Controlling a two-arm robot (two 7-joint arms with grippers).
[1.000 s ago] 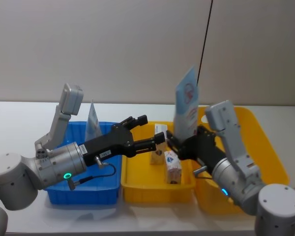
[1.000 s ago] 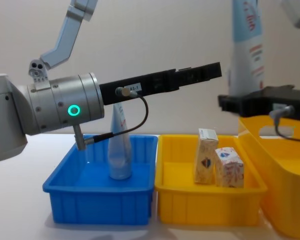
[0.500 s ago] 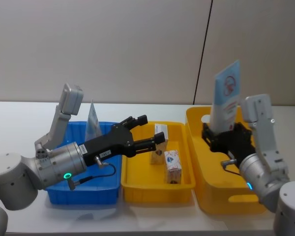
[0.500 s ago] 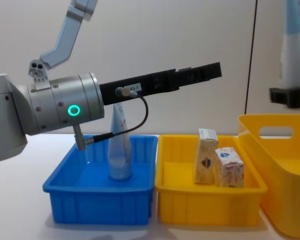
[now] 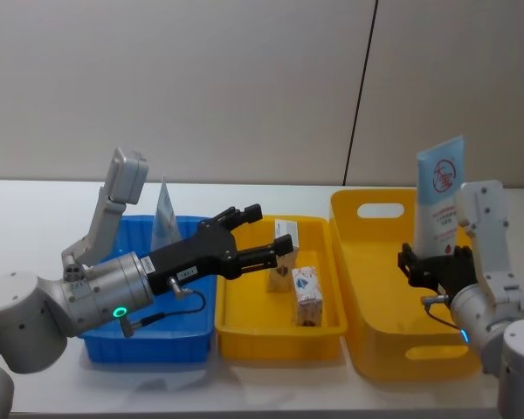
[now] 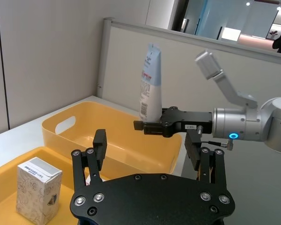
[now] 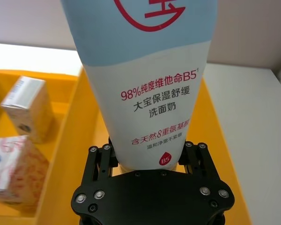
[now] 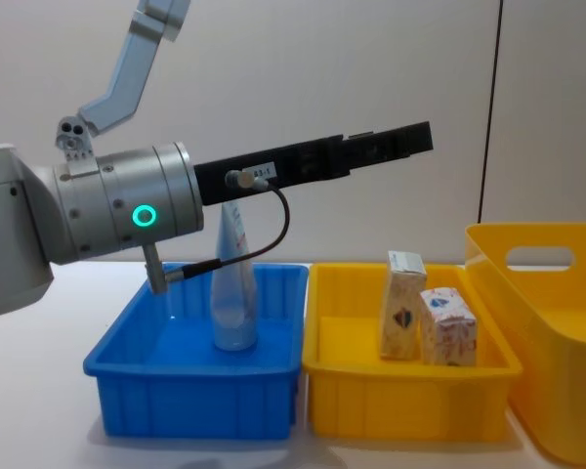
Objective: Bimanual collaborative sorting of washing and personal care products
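My right gripper (image 5: 437,260) is shut on the base of a tall pale-blue pouch (image 5: 440,194), held upright above the large yellow bin (image 5: 375,288). The right wrist view has the pouch (image 7: 147,84) clamped between the black fingers (image 7: 102,155). A second pouch (image 8: 232,293) stands in the blue bin (image 8: 195,410). Two cream cartons (image 8: 402,303) (image 8: 447,327) stand upright in the small yellow bin (image 8: 410,401). My left gripper (image 5: 266,231) hovers open and bare above that small bin, just left of the cartons. From the left wrist view, the right gripper (image 6: 171,127) and its pouch (image 6: 151,82) are seen side-on.
The three bins sit side by side along the table's front edge: blue at left, small yellow in the middle, large yellow with a handle cutout (image 5: 380,210) at right. The white table (image 5: 35,218) lies bare behind and left of the blue bin.
My right gripper has carried the pouch rightward and downward, from beside the cartons over the small yellow bin to above the large yellow bin. The left arm has stayed still.
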